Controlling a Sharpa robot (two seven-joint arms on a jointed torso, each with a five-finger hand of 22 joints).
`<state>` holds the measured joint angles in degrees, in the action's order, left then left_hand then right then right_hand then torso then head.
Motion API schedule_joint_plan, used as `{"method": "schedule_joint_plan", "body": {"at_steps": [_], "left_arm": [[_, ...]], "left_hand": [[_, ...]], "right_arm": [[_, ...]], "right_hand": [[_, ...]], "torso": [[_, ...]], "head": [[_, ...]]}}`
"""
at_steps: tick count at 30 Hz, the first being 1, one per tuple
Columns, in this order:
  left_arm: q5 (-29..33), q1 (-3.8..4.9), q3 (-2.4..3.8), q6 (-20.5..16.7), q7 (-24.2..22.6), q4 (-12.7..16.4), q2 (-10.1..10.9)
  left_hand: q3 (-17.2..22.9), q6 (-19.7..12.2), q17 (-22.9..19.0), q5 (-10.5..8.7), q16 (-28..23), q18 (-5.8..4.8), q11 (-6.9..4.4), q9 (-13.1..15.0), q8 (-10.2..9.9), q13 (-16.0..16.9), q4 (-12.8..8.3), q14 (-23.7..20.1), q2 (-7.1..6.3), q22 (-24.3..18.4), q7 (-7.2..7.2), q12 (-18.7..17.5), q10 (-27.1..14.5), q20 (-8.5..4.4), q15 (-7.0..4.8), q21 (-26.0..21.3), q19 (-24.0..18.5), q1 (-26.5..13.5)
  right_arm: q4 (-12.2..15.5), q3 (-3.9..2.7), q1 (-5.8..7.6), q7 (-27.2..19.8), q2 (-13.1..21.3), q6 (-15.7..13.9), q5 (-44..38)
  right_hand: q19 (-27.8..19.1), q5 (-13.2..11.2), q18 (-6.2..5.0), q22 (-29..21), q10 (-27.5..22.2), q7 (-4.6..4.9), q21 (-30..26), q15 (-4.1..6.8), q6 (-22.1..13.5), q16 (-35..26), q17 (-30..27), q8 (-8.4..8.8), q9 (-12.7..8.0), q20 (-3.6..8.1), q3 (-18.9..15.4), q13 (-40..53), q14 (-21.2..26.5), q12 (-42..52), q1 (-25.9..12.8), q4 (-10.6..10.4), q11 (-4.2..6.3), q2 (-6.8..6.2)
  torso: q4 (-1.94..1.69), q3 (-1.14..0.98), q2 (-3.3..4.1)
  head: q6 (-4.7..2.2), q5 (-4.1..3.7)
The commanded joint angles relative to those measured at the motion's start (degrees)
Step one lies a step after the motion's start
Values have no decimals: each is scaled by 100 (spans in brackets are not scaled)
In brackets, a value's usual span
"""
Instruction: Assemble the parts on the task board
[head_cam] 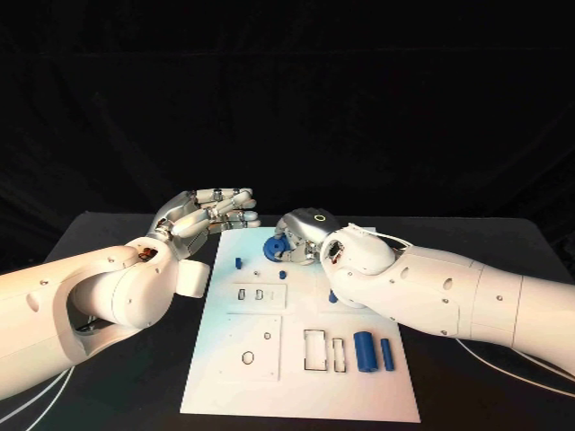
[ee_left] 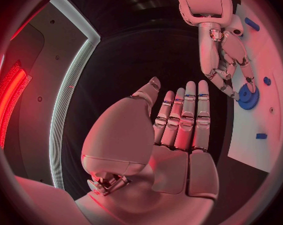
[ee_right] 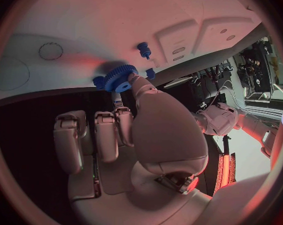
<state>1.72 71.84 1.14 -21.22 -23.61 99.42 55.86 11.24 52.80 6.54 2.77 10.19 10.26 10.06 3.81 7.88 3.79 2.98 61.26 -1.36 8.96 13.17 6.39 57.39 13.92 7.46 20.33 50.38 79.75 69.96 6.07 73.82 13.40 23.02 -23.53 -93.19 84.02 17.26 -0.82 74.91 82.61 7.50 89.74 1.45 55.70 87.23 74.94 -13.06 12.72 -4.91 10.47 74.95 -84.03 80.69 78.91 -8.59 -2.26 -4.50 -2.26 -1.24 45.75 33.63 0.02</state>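
Overhead, the right hand (head_cam: 307, 235) pinches a blue gear (head_cam: 278, 248) near the task board's (head_cam: 301, 395) far edge. Beside it, the left hand (ee_left: 179, 120) hovers flat, fingers straight, holding nothing. Closer, the right hand's fingertips (ee_right: 136, 80) touch the gear (ee_right: 119, 78).

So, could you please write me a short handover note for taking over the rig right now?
Left hand: holds nothing, fingers straight and close together, beside the task board's far left corner.
Right hand: its fingers touch the blue gear at the board's far end; whether the gear is seated, I cannot tell.
Two blue cylinders lie loose on the near right of the board, and small blue pegs stand near the gear.
Left: the cylinders, and the open slots beside them.
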Motion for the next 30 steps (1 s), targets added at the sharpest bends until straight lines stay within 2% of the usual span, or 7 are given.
{"method": "schedule_joint_plan", "body": {"at_steps": [1, 3, 9, 12, 24, 30], "left_arm": [[2, 7, 4, 116, -26, 11, -14], [2, 7, 4, 116, -24, 9, -15], [2, 7, 4, 121, -14, 4, -15], [2, 7, 4, 126, -9, 1, -16], [2, 7, 4, 138, 7, -8, -17], [2, 6, 4, 145, 10, -13, -15]], "left_hand": [[5, 9, 7, 20, -36, 24, 16, -6, -42, -8, -49, 31, 40, -8, 19, -25, 18, -9, -5, 39, 38, 17], [6, 9, 7, 20, -37, 24, 16, -6, -43, -8, -50, 31, 40, -8, 20, -26, 18, -9, -4, 40, 37, 18], [6, 9, 7, 20, -37, 24, 16, -6, -43, -8, -50, 31, 40, -8, 20, -26, 18, -9, -4, 40, 37, 18], [6, 9, 7, 20, -37, 24, 16, -6, -43, -8, -50, 31, 40, -8, 20, -26, 18, -9, -4, 40, 37, 18], [6, 7, 8, 19, -42, 23, 19, -7, -49, -8, -53, 32, 39, -9, 23, -32, 17, -9, -3, 40, 36, 15], [6, 7, 8, 19, -42, 23, 19, -7, -49, -8, -53, 32, 39, -9, 23, -32, 17, -9, -3, 40, 36, 15]], "right_arm": [[-53, 7, -20, 46, -29, -2, -77], [-72, 7, -22, 55, -41, -3, -77], [-131, 9, -25, 100, -66, -19, -76], [-150, 9, -25, 118, -69, -24, -77], [-118, 9, -26, 105, -43, 83, -46], [89, 9, -25, 52, 151, -11, 44]], "right_hand": [[598, -1, 82, 1509, -11, -32, 26, 27, 67, 22, 1068, 47, 0, 39, 37, 558, -504, -48, -85, 7, -12, 4], [598, -47, 82, 1509, -36, -2, 26, 8, 1, 23, 1068, 114, -18, 28, 46, 533, -504, -78, -128, -1, -35, -23], [598, -317, 82, 1509, -197, 155, 26, -112, -436, 29, 1075, 499, -133, -67, 71, 375, -504, -258, -236, 3, -175, -112], [598, -346, 82, 1509, -235, 181, 26, -140, -527, 30, 1074, 591, -155, -100, 79, 342, -504, -297, -252, 14, -203, -127], [598, -343, 82, 1509, -253, 197, 26, -167, -559, 36, 1081, 685, -166, -140, 53, 333, -504, -307, -358, -20, -225, -174], [598, -238, 82, 1509, -207, 174, 26, -158, -406, 34, 1074, 669, -137, -144, 39, 383, -502, -248, -503, -95, -209, -156]], "torso": [[2, 1, -2], [2, 1, -2], [2, -1, -3], [2, -2, -3], [5, 0, -5], [-5, -1, -8]], "head": [[6, 4], [6, 4], [-2, 7], [-19, 8], [-18, 7], [-20, 1]]}}
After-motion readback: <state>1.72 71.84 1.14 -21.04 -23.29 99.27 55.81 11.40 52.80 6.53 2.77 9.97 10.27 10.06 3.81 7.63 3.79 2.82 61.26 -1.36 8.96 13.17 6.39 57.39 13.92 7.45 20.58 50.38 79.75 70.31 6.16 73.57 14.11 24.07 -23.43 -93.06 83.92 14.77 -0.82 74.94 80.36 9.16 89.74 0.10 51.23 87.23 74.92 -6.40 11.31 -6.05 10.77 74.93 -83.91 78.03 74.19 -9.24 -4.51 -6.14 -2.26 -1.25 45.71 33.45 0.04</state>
